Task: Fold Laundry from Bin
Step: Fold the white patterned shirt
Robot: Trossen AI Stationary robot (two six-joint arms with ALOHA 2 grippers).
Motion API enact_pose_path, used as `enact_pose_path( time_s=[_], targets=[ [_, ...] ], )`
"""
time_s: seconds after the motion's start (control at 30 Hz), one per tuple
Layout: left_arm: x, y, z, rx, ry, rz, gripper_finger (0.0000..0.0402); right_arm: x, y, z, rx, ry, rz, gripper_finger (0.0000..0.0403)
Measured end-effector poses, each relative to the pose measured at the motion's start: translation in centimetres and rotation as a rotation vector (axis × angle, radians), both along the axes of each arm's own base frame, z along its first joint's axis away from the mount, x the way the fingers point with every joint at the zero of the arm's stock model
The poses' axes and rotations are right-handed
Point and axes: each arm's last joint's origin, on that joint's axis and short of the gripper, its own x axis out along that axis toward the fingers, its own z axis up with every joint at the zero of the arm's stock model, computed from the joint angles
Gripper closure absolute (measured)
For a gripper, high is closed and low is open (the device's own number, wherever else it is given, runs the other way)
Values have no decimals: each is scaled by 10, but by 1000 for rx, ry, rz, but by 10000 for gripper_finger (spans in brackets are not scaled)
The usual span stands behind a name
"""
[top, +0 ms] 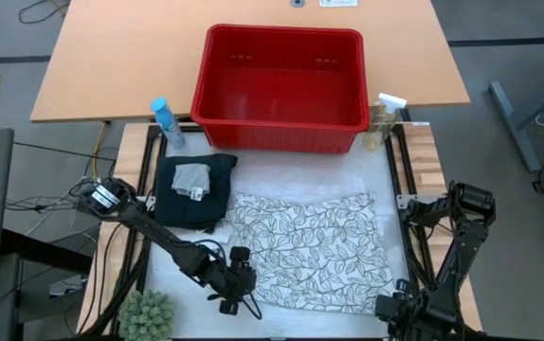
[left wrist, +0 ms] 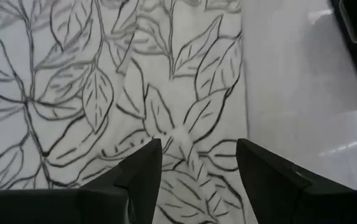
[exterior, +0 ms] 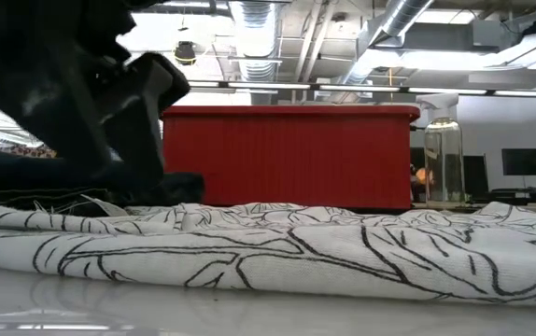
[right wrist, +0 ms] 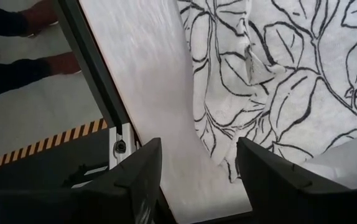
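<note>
The laundry is out on the table. A white cloth with grey leaf print lies spread flat in the middle. Dark folded trousers lie at the left with a small grey cloth on top. The red bin stands behind them. My left gripper hangs open over the leaf cloth's near left corner, its fingers slanting down on either side of a spot just inside the edge. My right gripper points down, open, over bare table beside the cloth's near right corner.
A blue spray bottle and a clear one with a white head flank the bin. A small green plant stands at the near left corner. Dark frame rails line the table's sides; part of a person shows beyond the near rail.
</note>
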Motion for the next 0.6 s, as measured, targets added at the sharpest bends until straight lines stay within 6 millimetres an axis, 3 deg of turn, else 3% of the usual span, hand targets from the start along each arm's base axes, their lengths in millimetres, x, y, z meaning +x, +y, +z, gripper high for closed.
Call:
enact_pose_path(
  time_s=[0.6],
  targets=[
    [1, 4, -22, 37, 96, 11, 216, 0, 0, 0, 1, -1, -2, 172]
  ],
)
